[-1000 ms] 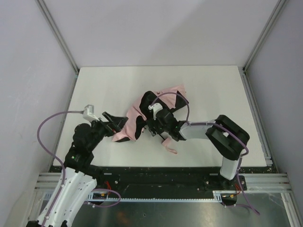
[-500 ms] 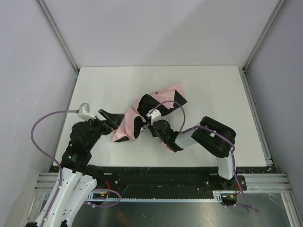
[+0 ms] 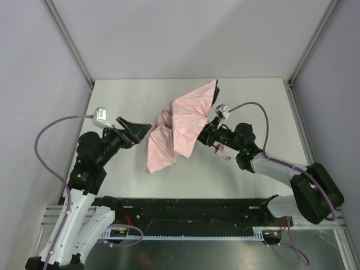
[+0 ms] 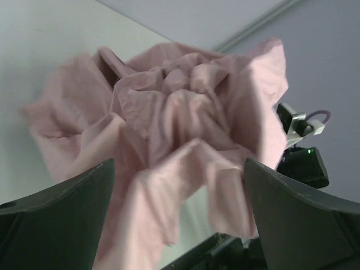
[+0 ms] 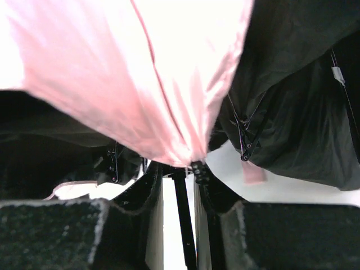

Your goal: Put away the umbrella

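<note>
The umbrella point(image 3: 179, 128) is half spread and held off the white table point(image 3: 259, 101), its pale pink canopy facing left. My right gripper point(image 3: 212, 131) is behind the canopy, shut on the umbrella at its thin black shaft. The pink wrist loop point(image 3: 221, 151) hangs below it. In the right wrist view the shaft point(image 5: 183, 225) runs between my narrow fingers point(image 5: 151, 185), with pink fabric point(image 5: 140, 67) and dark lining point(image 5: 298, 112) above. My left gripper point(image 3: 140, 130) is open and empty, just left of the canopy. The left wrist view is filled by the crumpled canopy point(image 4: 169, 124).
Grey walls close the table on three sides, with metal posts at the back corners point(image 3: 90, 84). A black and metal rail point(image 3: 185, 207) runs along the near edge. My right arm's purple cable point(image 3: 264, 121) loops over the table's right part.
My right arm has swung out to the right and lifted the umbrella off the table. The canopy has spread and now faces left. My left gripper has shifted slightly up and back.
</note>
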Action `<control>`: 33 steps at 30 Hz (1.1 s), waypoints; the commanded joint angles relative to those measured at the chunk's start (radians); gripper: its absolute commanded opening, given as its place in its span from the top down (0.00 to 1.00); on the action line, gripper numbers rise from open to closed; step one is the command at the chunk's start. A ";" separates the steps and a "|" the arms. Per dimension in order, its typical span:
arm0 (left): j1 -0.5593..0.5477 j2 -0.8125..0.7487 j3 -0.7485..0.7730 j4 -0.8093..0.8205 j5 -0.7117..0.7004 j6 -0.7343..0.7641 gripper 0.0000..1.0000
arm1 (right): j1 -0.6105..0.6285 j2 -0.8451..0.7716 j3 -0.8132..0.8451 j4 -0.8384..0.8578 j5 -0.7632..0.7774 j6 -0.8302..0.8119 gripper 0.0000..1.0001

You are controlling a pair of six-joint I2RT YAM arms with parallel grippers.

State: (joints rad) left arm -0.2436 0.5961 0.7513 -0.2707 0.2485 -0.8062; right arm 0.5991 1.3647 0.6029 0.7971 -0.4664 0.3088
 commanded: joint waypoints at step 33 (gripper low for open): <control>-0.176 0.379 0.121 0.558 0.248 0.006 0.85 | 0.154 -0.384 0.008 -0.182 0.014 -0.085 0.99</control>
State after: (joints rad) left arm -0.4194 0.9627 0.8173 0.2317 0.5102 -0.8806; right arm 0.7246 1.0389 0.5888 0.6197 -0.4397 0.2493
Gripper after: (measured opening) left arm 0.320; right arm 0.232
